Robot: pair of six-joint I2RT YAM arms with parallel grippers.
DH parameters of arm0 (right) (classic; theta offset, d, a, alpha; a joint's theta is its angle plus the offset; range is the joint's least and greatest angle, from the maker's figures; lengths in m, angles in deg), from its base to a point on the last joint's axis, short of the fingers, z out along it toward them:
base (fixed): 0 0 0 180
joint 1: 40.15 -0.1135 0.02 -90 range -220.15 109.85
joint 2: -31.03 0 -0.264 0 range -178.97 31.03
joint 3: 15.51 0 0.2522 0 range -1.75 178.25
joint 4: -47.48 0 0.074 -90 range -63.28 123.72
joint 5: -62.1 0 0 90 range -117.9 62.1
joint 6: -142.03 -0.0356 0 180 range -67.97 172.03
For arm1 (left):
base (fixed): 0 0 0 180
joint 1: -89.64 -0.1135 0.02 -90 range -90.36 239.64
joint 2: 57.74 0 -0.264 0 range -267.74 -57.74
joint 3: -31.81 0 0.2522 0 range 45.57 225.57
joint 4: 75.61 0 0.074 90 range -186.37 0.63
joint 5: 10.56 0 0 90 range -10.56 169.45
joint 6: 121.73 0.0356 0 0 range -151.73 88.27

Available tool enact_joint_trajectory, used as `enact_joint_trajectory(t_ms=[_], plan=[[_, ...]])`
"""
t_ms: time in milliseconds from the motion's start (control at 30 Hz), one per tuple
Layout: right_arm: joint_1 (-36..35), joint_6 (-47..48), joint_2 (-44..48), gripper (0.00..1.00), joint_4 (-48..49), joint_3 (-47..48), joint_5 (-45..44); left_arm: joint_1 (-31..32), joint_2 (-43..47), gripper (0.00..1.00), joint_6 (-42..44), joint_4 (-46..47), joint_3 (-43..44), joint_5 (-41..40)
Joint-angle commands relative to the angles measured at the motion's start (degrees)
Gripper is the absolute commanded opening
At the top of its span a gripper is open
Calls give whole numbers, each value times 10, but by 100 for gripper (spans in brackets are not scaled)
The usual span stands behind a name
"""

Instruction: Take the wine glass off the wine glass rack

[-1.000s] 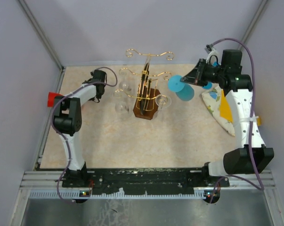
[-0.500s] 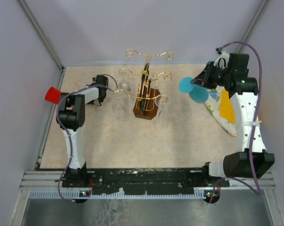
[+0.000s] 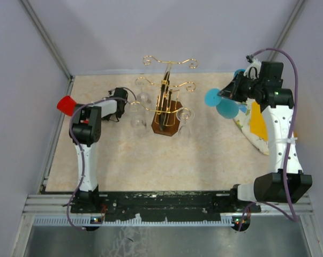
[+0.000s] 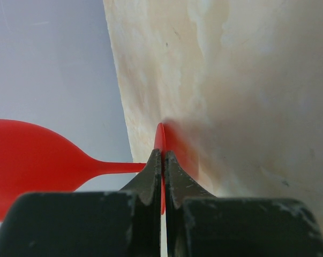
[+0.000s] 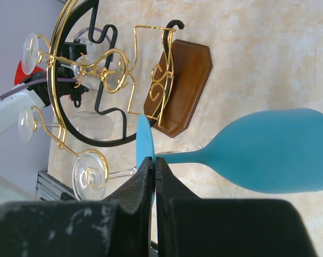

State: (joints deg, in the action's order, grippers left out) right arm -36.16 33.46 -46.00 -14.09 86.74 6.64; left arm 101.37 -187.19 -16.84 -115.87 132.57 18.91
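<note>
The wine glass rack (image 3: 165, 101) is gold wire on a brown hexagonal base (image 3: 166, 126) at the table's middle; it also shows in the right wrist view (image 5: 185, 80). Clear glasses (image 3: 186, 114) hang on it. My right gripper (image 3: 223, 94) is shut on the foot of a blue wine glass (image 3: 225, 108), held in the air to the right of the rack, free of it. In the right wrist view the fingers (image 5: 155, 160) pinch the blue foot (image 5: 144, 136). My left gripper (image 4: 162, 160) is shut on the foot of a red wine glass (image 4: 32, 160), whose bowl (image 3: 66, 104) is near the left table edge.
A yellow and white cloth (image 3: 251, 126) lies at the right edge under the right arm. Clear glasses (image 3: 137, 122) hang on the rack's left side, close to the left wrist (image 3: 118, 100). Walls close the table at the left, back and right.
My right gripper has carried the blue glass rightward, away from the rack, then nearly stopped. The left arm has shifted, its wrist nearer the rack, the red glass slightly farther back.
</note>
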Motion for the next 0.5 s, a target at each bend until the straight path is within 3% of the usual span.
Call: enact_joint_trajectory(t_ms=[0,167,300,467], plan=[[4,6,22,0,18,5,3,12,-35,0,-72,-55,29,30],[5,6,21,0,13,14,3,17,-48,0,-102,-91,51,42],[5,6,21,0,14,14,6,18,-51,8,-113,-97,56,52],[6,5,23,0,14,13,6,17,-64,9,-115,-97,60,50]])
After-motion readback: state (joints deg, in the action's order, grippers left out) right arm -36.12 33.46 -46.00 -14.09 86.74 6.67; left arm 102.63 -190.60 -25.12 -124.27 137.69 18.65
